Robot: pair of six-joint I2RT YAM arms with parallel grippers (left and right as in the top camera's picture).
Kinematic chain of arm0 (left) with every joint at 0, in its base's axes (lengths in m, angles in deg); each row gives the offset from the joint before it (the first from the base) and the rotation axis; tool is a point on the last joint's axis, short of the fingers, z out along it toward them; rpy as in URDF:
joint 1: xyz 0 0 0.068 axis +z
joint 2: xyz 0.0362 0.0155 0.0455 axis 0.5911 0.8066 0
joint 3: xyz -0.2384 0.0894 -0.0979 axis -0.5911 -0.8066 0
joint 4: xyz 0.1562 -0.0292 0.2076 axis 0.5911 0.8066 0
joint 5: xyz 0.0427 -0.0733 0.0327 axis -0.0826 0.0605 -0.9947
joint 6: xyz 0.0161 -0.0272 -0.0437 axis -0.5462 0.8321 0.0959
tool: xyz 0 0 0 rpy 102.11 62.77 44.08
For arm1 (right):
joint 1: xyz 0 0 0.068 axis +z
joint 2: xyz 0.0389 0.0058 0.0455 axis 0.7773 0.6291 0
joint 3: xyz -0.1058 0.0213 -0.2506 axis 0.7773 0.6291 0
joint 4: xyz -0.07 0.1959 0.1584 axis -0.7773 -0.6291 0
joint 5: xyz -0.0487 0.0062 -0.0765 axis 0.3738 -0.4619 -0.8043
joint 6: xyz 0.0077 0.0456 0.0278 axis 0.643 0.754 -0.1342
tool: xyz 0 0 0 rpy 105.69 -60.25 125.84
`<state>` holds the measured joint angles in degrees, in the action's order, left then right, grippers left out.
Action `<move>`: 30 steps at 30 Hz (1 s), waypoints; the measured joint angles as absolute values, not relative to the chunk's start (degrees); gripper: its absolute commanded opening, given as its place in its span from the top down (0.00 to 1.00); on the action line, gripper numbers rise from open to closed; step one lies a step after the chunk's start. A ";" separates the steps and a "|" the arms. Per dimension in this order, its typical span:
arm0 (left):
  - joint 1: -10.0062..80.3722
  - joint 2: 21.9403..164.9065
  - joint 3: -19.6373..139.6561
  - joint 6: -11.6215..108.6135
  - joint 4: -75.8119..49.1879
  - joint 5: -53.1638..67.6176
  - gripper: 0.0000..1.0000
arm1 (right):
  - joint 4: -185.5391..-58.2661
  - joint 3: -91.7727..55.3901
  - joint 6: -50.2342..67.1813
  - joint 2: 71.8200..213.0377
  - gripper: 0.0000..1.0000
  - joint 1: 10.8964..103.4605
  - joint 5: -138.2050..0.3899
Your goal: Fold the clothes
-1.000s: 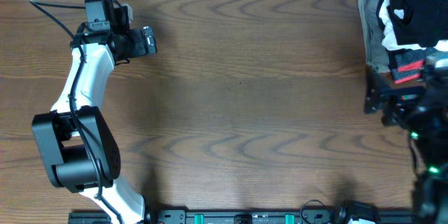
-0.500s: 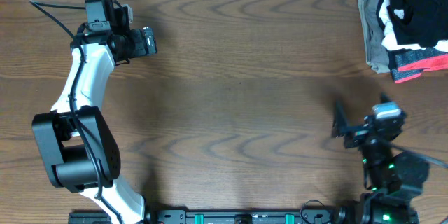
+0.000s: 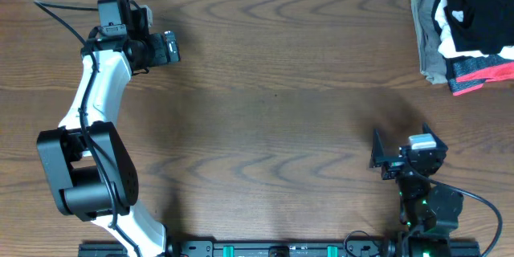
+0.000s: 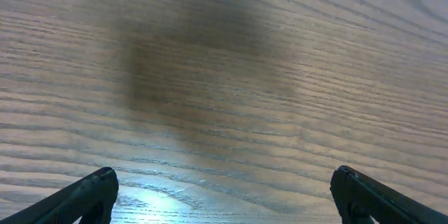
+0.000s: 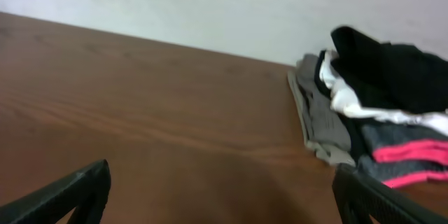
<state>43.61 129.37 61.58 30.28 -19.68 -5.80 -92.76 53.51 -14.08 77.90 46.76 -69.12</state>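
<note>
The clothes, a black shirt (image 3: 475,10), lie crumpled on top of a pile at the table's far right corner. In the right wrist view the black shirt (image 5: 392,70) shows at the upper right, well beyond the fingers. My right gripper (image 3: 381,157) stands open over bare wood near the front right, far from the pile, with nothing between its fingers (image 5: 77,194). My left gripper (image 3: 172,48) is at the far left, also open. In its wrist view the left gripper (image 4: 227,197) hangs wide over plain tabletop and holds nothing.
Under the black shirt sit a white garment (image 3: 446,26), a khaki-grey one (image 3: 426,40) and a red-and-dark striped one (image 3: 479,75). The wooden table (image 3: 273,112) stretches between the arms. A pale wall (image 5: 210,7) runs behind the far edge.
My right arm has pulled away from the pile at the right edge, moving toward the front and left, empty. The pile is now fully uncovered. The left arm has not moved.
</note>
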 measured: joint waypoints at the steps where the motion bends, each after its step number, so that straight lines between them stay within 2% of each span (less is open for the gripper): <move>1: 43.61 129.37 61.58 30.28 -19.68 -5.78 0.02 | -92.91 54.36 -14.08 77.31 0.01 46.76 -69.57; 10: 43.61 129.37 61.58 30.28 -19.68 -5.78 0.02 | -92.73 55.11 -14.10 72.65 0.01 46.76 -71.26; 30: 43.61 129.37 61.58 30.28 -19.68 -5.78 0.03 | -92.78 55.11 -14.08 72.65 0.01 46.76 -71.45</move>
<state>43.61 129.37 61.58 30.28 -19.68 -5.78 -92.78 55.11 -14.08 72.65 46.76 -71.45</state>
